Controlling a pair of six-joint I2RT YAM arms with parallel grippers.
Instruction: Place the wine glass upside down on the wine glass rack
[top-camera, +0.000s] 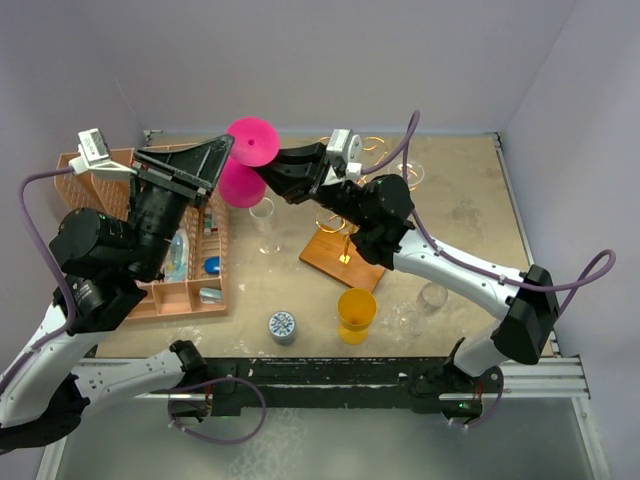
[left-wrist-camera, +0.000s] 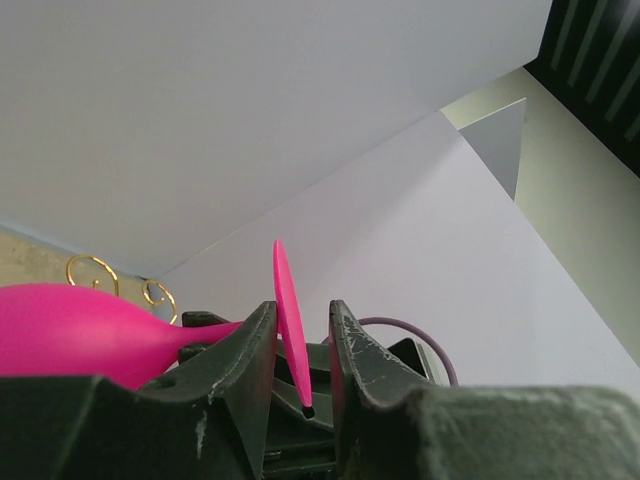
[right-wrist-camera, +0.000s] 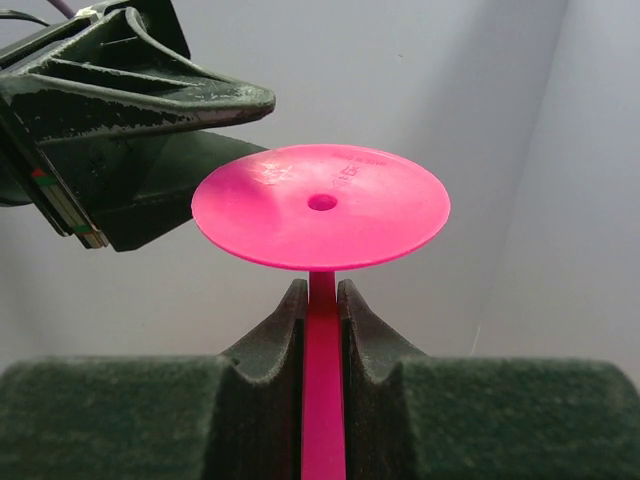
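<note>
Pink wine glass (top-camera: 243, 170) held off the table at upper centre, right gripper (right-wrist-camera: 322, 300) clamped on its stem, left gripper (left-wrist-camera: 303, 335) narrow astride the foot's rim, contact unclear, rack (top-camera: 338, 257) lower right beneath the right arm, clear glass (top-camera: 265, 225) standing just below.

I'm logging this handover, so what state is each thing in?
wine glass: held in the air, not on the rack.
right gripper: shut on the glass stem.
left gripper: open, jaws straddling the foot's rim.
wine glass rack: standing upright on its base.
yellow cup: upright on the table.
</note>
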